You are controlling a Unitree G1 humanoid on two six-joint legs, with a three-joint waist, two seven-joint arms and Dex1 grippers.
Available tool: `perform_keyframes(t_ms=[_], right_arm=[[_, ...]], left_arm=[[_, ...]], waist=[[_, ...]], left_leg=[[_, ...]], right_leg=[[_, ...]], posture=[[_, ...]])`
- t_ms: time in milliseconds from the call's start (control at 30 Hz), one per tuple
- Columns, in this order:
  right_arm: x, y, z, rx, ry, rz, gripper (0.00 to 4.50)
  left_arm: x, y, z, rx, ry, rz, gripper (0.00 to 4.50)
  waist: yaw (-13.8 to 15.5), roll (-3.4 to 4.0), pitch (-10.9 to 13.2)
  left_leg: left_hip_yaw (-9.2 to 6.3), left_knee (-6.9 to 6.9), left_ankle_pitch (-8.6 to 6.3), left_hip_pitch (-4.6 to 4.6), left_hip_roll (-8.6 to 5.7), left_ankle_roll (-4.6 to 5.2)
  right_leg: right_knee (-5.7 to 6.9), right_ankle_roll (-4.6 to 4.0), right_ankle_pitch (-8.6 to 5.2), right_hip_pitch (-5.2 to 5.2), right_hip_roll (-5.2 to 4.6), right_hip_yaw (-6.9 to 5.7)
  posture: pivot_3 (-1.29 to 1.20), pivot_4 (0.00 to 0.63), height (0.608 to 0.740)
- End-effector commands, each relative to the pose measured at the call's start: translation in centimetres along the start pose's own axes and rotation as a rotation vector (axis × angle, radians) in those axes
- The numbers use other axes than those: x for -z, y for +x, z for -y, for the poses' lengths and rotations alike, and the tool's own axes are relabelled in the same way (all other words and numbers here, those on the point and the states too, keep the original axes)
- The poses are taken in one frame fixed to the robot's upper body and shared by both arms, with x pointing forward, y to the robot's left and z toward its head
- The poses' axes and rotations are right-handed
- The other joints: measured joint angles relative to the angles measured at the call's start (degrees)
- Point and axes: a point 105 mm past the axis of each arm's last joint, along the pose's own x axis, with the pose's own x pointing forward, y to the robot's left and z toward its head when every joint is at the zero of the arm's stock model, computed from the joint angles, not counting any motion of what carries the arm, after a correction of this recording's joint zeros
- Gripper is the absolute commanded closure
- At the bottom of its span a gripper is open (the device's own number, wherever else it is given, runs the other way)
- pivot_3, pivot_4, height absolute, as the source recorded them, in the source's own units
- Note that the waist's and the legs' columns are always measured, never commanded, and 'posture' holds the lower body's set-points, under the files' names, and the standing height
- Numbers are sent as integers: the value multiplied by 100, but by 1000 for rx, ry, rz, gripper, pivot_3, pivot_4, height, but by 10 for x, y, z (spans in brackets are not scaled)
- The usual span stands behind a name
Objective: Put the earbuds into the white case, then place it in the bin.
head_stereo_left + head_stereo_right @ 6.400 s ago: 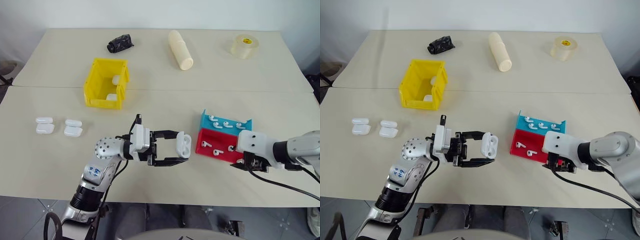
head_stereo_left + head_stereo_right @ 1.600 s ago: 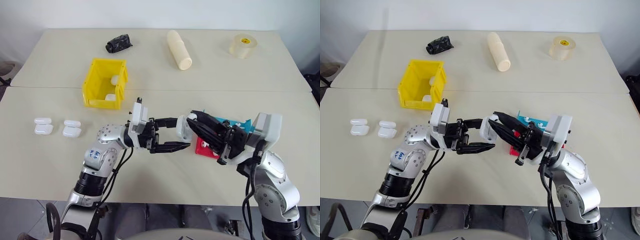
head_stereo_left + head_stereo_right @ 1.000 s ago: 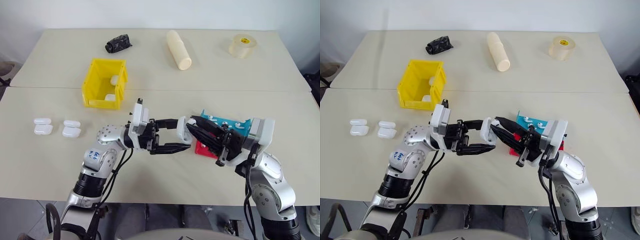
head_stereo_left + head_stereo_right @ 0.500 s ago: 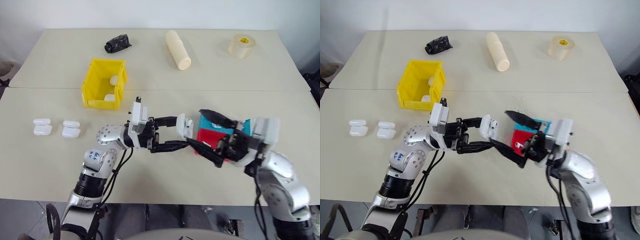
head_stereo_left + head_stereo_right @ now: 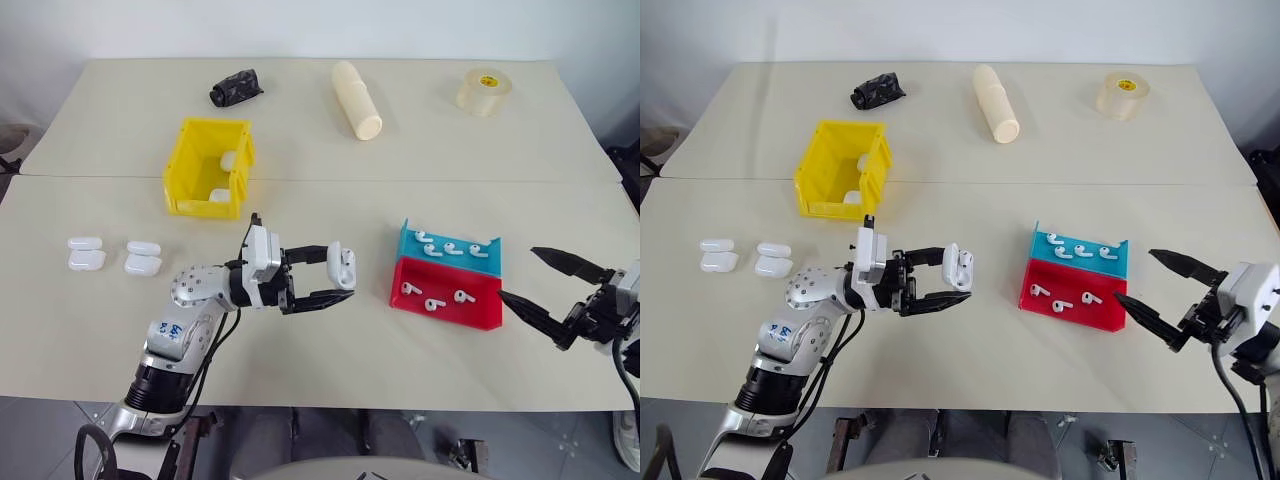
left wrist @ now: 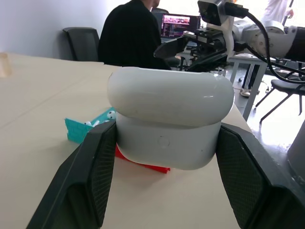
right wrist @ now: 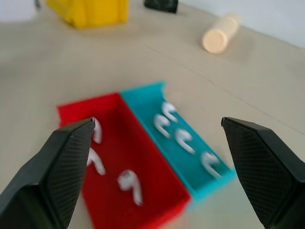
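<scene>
My left gripper point(image 5: 342, 277) is shut on the white case point(image 5: 343, 267) and holds it above the table's middle. The case's lid stands open. Several small white earbuds lie in two low trays to its right: four in the blue tray point(image 5: 450, 247) and three in the red tray point(image 5: 432, 297). My right gripper point(image 5: 517, 273) hangs open and empty at the right edge, just beyond the red tray. The yellow bin point(image 5: 181, 165) stands far left of centre with white cases inside.
Two white cases point(image 5: 88, 253) point(image 5: 144, 257) lie at the left. A cream cylinder point(image 5: 358, 98), a tape roll point(image 5: 487, 92) and a black object point(image 5: 236, 86) sit at the back. A seated person point(image 6: 131, 36) is beyond the table.
My right gripper has opened and swung away from the case to the right, past the trays. The left gripper, still holding the case, has drifted slightly left and down.
</scene>
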Motion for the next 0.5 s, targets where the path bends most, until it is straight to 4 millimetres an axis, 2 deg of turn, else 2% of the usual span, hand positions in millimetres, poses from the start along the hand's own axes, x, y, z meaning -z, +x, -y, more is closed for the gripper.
perform_keyframes(t_ms=[33, 233, 500], right_arm=[[-14, 8, 9, -34, -59, -17, 41], [-22, 42, 37, -59, -12, -275, 41], [-3, 66, 63, -119, -9, -630, 41]], left_arm=[[-13, 5, 4, 5, 63, 34, 1721], [-13, 12, 5, -2, 70, 52, 1721], [-15, 20, 7, 0, 82, 71, 1721]], waist=[[-4, 1, -1], [-6, 3, 0], [53, 3, 1]], left_leg=[[0, 1, 0, 0, 0, 0], [2, 5, 0, -3, 4, -1], [-1, 4, 0, -13, 4, -1]], right_leg=[[-1, 0, 0, 0, 0, 0], [1, 0, 0, -4, 2, 2], [-17, 2, 1, -8, -2, -4]], posture=[[0, 150, 740], [0, 150, 740], [0, 150, 740]])
